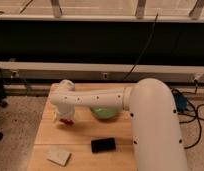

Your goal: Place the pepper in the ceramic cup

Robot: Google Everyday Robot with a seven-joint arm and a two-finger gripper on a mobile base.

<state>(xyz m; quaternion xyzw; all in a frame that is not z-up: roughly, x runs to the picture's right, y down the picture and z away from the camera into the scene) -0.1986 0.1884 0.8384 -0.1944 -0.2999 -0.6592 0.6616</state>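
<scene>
My white arm reaches from the right across the wooden table [82, 142] to its left side. The gripper [64, 118] points down at the tabletop there. The small dark-red pepper [69, 121] shows right at the gripper's tip, low over or on the wood; I cannot tell whether it is held. A small white round thing at the end of the arm is my own wrist joint.
A wide green bowl [104, 112] sits mid-table, partly under the arm. A black phone-like slab [103, 145] lies at the front centre. A pale flat card or sponge [59, 157] lies at the front left. Cables and a dark wall run behind the table.
</scene>
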